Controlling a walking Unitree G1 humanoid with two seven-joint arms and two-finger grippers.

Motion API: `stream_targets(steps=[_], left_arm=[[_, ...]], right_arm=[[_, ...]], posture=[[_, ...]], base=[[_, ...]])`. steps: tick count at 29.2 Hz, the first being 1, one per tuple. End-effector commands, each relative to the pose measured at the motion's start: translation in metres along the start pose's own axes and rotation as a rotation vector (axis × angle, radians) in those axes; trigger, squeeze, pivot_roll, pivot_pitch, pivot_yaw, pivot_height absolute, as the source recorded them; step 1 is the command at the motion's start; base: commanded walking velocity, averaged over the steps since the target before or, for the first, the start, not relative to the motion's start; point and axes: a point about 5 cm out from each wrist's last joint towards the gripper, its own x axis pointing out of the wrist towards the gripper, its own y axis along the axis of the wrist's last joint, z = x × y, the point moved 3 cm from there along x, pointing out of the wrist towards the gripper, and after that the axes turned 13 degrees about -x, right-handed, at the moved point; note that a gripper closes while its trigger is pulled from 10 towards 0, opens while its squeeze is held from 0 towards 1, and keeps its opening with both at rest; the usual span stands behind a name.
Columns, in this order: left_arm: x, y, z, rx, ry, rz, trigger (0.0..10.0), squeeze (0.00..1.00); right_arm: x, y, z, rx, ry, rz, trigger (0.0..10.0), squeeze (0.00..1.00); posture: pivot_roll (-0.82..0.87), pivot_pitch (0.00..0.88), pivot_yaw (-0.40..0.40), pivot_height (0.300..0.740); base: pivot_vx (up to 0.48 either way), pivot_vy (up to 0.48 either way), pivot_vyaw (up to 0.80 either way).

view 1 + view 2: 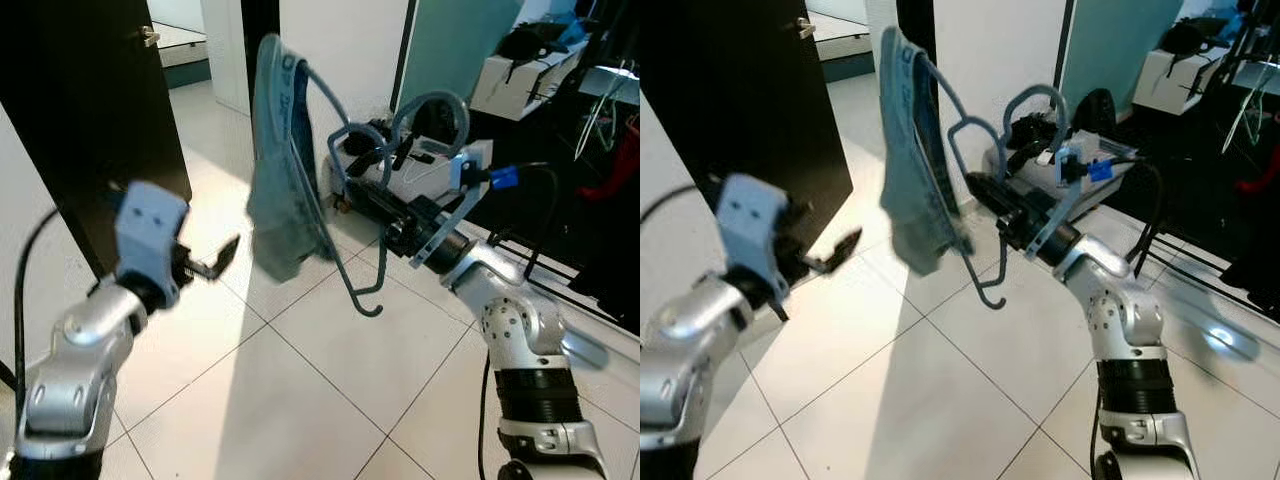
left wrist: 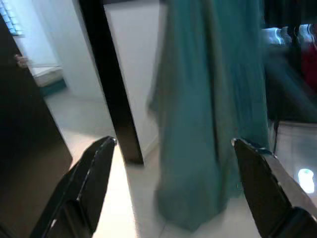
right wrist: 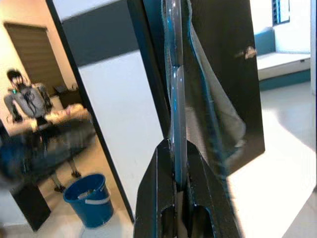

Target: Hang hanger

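My right gripper (image 1: 392, 222) is clamped on the hanger (image 1: 340, 185), held out in the air above the floor (image 1: 330, 370), a blue cloth (image 1: 282, 170) draped over it. My left gripper (image 1: 215, 258) hangs with fingers apart beside the cloth, touching nothing. The cloth sits loosely and could slide off if I tilt or swing. I can make out a clothes rack at the back right; motion blurs the frames.

Right hand (image 1: 362, 193) grips hanger (image 1: 345, 180) draped with teal cloth (image 1: 282, 170).
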Motion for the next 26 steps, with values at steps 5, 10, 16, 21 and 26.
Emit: stream_targets(steps=[5,10,16,21,26], left_arm=[[0.007,0.003,0.025,-0.139,0.086,0.075,10.0,0.00],[0.011,0.009,0.024,-0.162,0.150,0.102,10.0,0.00],[0.012,0.017,0.011,-0.077,0.257,0.137,10.0,0.00],[0.013,0.017,0.008,-0.001,0.314,0.139,10.0,0.00],[0.015,0.013,0.010,0.010,0.321,0.122,10.0,0.00]], right_arm=[[0.002,-0.010,-0.015,-0.022,0.064,-0.046,10.0,0.00],[0.002,-0.021,-0.025,-0.026,0.101,-0.079,10.0,0.00],[0.005,-0.028,-0.042,-0.010,0.144,-0.088,10.0,0.00],[0.006,-0.029,-0.050,-0.001,0.162,-0.085,10.0,0.00],[0.007,-0.028,-0.053,0.001,0.171,-0.080,10.0,0.00]], posture=[[0.03,0.000,-0.031,0.740],[0.03,0.000,-0.031,0.740],[0.03,0.000,-0.029,0.740],[0.03,0.000,-0.026,0.740],[0.02,0.000,-0.024,0.740]], base=[[0.000,0.000,0.00],[0.000,0.000,0.00],[0.000,0.000,0.00],[0.000,0.000,0.00],[0.000,0.000,0.00]])
